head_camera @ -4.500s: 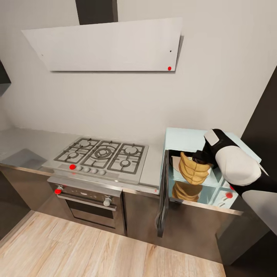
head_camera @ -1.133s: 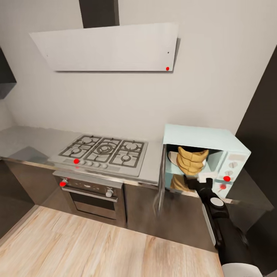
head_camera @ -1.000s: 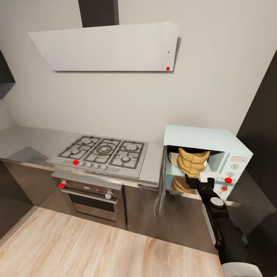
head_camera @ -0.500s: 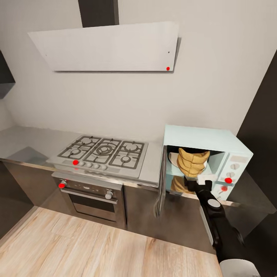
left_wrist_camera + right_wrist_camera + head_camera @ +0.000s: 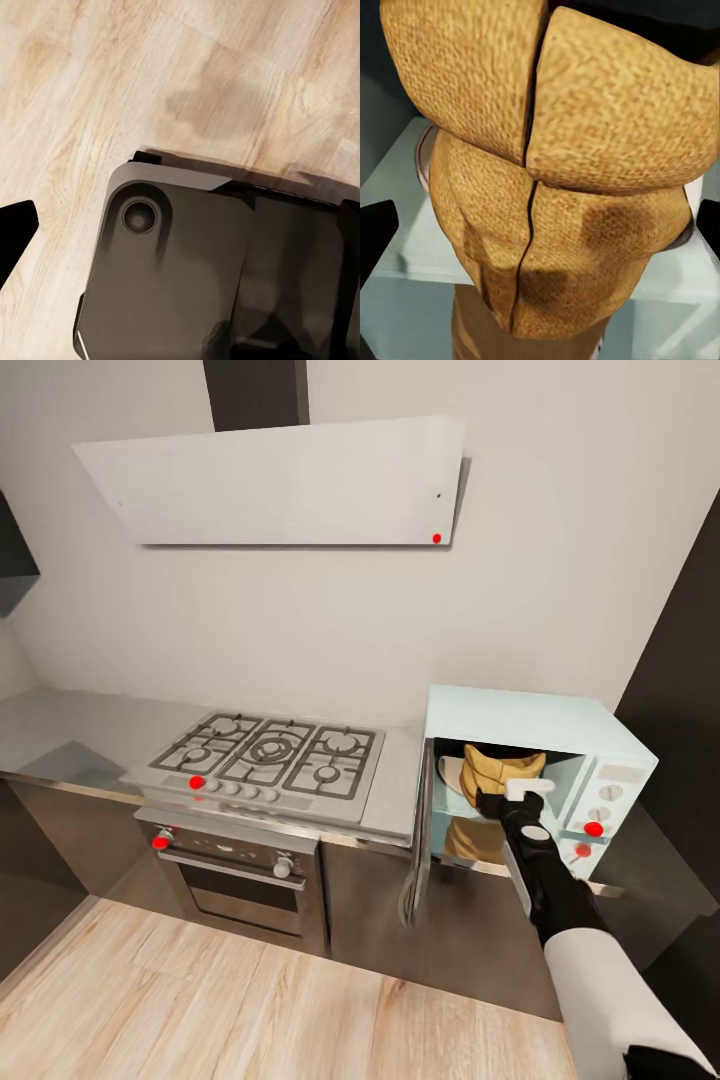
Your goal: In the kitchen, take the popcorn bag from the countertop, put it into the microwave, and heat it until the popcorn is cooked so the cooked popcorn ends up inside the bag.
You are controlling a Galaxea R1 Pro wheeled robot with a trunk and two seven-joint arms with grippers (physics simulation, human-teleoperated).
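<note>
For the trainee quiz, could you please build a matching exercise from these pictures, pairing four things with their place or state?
Things:
1. tan-brown woven popcorn bag
2. pale blue microwave
3. microwave's dark-framed door
4. silver gas hob

Places or states:
A. swung open toward the room
B. set into the grey countertop, left of the microwave
C. standing inside the oven cavity, right gripper just in front of it
D. on the worktop at the right, its knob panel facing the room

Pairs: 1-C, 2-D, 3-A, 4-B

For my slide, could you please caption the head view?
Right arm reaching the popcorn bag inside the open microwave.
</note>
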